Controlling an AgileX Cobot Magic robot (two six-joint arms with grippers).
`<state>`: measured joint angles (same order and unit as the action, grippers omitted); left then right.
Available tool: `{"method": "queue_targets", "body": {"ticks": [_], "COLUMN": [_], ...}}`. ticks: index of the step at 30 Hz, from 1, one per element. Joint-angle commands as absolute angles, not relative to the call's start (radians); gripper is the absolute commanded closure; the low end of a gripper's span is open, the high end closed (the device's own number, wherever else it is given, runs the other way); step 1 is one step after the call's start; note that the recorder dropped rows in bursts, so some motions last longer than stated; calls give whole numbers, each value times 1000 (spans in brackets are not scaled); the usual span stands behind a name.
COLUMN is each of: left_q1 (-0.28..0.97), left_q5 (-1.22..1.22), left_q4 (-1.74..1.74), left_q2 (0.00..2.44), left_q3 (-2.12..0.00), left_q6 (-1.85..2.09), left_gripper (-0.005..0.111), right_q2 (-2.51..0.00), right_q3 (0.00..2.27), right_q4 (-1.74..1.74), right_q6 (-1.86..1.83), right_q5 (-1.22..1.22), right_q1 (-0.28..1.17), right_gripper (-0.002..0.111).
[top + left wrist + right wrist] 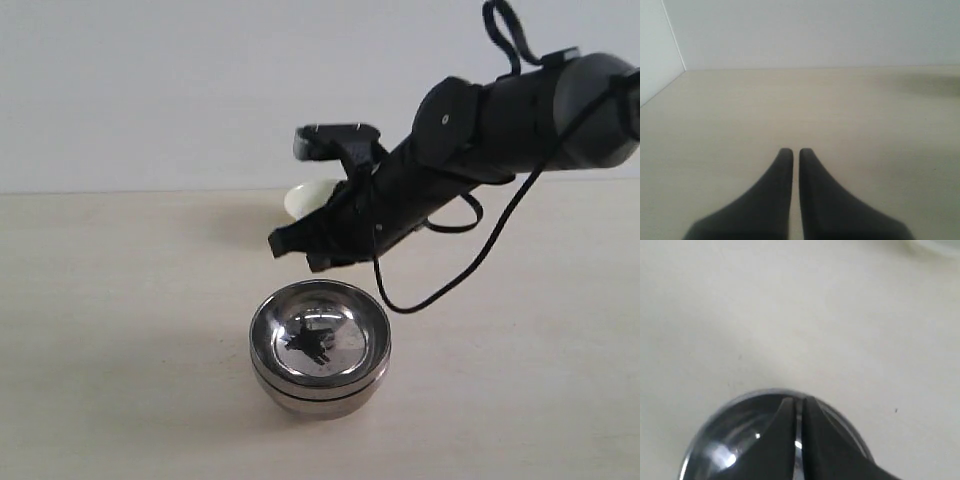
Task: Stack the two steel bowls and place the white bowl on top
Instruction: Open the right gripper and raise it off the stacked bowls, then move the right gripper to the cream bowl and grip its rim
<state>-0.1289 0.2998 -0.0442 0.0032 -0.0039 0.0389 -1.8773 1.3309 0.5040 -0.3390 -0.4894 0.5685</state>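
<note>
The two steel bowls sit nested at the table's middle, the upper one (pixel 320 335) mirror-like inside the lower one (pixel 320 396), whose wall shows below it. The right wrist view shows the upper bowl's rim (pixel 730 440) under the fingers. My right gripper (pixel 288 245) (pixel 799 400) hangs just above and behind the stack, shut, with nothing between its fingers. The white bowl (pixel 308 198) stands farther back, mostly hidden by the right arm. My left gripper (pixel 795 151) is shut and empty over bare table; it does not show in the exterior view.
The pale wooden table (pixel 120 300) runs back to a white wall (pixel 150 90). A black cable (pixel 480 260) loops down from the right arm. In the left wrist view a wall corner (pixel 672 42) meets the table's edge.
</note>
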Motion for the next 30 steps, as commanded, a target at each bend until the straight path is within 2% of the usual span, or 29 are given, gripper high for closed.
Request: {"method": "queue_targets", "body": {"ticks": [1,3,5,7,10,12,19,24,30], "left_q1": [-132,-132,-132,-132,-132,-132,-132,-132,-132], "left_q5": [301,301,301,301,301,301,301,301,301], "left_q4": [-43,-43,-43,-43,-43,-43,-43,-43,-43], "left_q2": [0,0,0,0,0,0,0,0,0], "left_q3": [0,0,0,0,0,0,0,0,0], "left_q6": [43,43,43,43,43,43,43,43,43], "left_gripper": [103,103,103,103,103,103,103,103,103], "right_q2": [-1805,-1800,-1807,-1811,-1826,-1842,-1971,-2120,-2274], "right_q3": [1360,1384,1411,1420,1420,1420,1474,1678,1860], "right_q4": [488,488,486,480,480,480,483,483,474], "right_q6": [-337,-327,-312,-295,-251,-234,-219,-217,-105], "right_q5": [-388,-380,-387,-371,-343,-313,-248,-372,-381], "right_q1": [567,561,550,532,492,461,392,378,358], "right_gripper": [108,106,96,80,48,37,37,37,37]}}
